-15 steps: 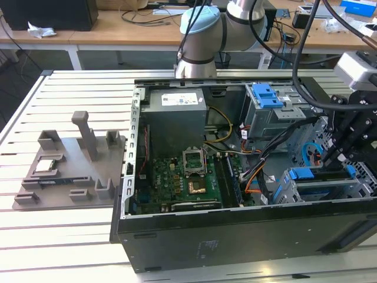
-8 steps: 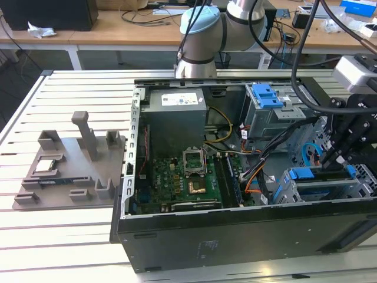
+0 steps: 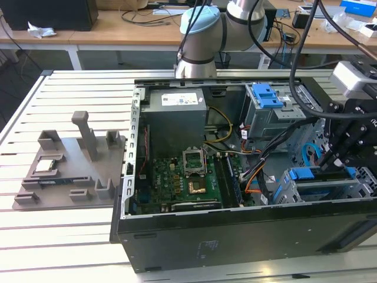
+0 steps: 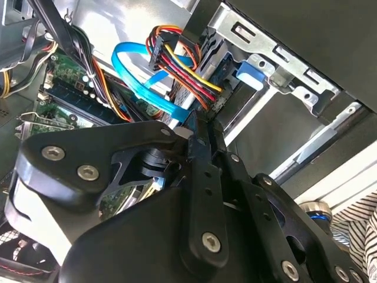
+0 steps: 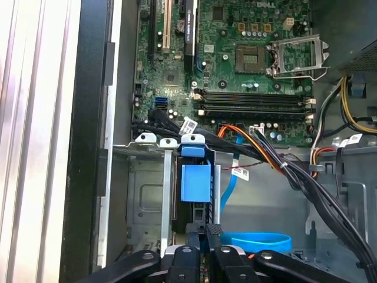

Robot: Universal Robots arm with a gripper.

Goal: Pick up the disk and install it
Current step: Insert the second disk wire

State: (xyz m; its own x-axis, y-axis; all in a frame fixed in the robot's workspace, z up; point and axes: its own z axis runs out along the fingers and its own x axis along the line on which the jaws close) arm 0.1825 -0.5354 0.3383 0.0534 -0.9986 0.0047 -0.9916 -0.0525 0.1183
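Observation:
The disk (image 5: 194, 183) stands on edge in a slot of the metal drive cage (image 5: 141, 194) at the front corner of the open computer case. Its blue plastic bracket (image 3: 321, 175) faces up. In the exterior view my gripper (image 3: 331, 162) hangs right over that cage at the exterior view's right. Both black fingers (image 5: 213, 231) lie together with no gap, and their tips (image 4: 199, 121) rest against the end of the bracketed disk. Nothing shows between the fingers.
A bundle of black, red and yellow cables (image 4: 177, 62) and a blue flat cable (image 5: 259, 242) run close by the cage. The motherboard (image 3: 188, 177) covers part of the case floor. A second cage with a blue latch (image 3: 266, 97) stands behind. A grey fixture tray (image 3: 65, 165) lies outside the case.

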